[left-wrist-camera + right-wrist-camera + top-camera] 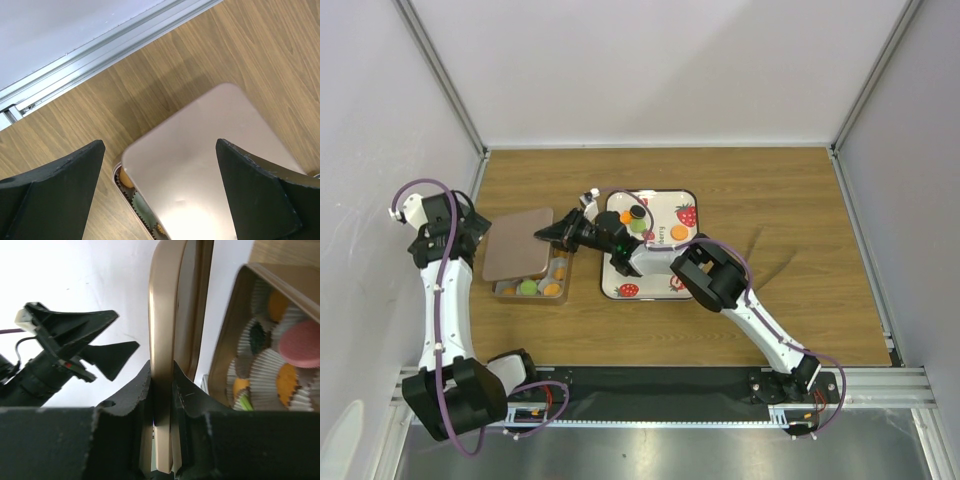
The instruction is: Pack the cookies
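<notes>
Right jaws pinch the lid (161, 340) edge, arm (725, 280) stretched leftward

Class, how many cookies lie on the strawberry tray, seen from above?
4: orange cookie, black cookie, green cookie clustered far-left on the tray; second orange cookie near its right edge. The right arm may hide others.

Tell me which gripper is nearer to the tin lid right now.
Right. The right gripper has its jaws clamped on the edge of the lid. The left gripper hovers over the opposite end, jaws open, apparently not touching.
</notes>
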{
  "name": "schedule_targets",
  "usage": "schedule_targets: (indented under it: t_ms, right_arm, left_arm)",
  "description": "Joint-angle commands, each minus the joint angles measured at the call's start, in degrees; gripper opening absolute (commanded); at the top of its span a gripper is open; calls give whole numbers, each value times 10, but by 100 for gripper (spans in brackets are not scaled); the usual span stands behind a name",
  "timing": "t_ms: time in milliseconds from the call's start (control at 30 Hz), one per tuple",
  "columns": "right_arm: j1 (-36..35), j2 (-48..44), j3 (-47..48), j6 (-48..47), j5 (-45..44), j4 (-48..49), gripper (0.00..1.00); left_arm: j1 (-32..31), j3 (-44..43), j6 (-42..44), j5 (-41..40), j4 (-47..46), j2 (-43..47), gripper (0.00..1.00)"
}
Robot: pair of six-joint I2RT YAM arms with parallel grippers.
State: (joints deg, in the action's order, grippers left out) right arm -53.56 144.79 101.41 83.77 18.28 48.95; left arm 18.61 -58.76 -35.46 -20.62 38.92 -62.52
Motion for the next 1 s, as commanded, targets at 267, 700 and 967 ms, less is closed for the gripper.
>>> schedule_targets:
  t_ms: [267,700,967]
  right_arm:
    - [-14,-3,16,-20,-18,-12,0]
    - [-17,-17,-28,-6,-14,7,0]
    - [-18,-22,-48,-3,-9,18,0]
  left_arm:
    - [4,-16,14,5,-15,-10,100]
    - [4,-5,18,2,-19,-15,100]
    - [3,-3,19,4,-23,-22,100]
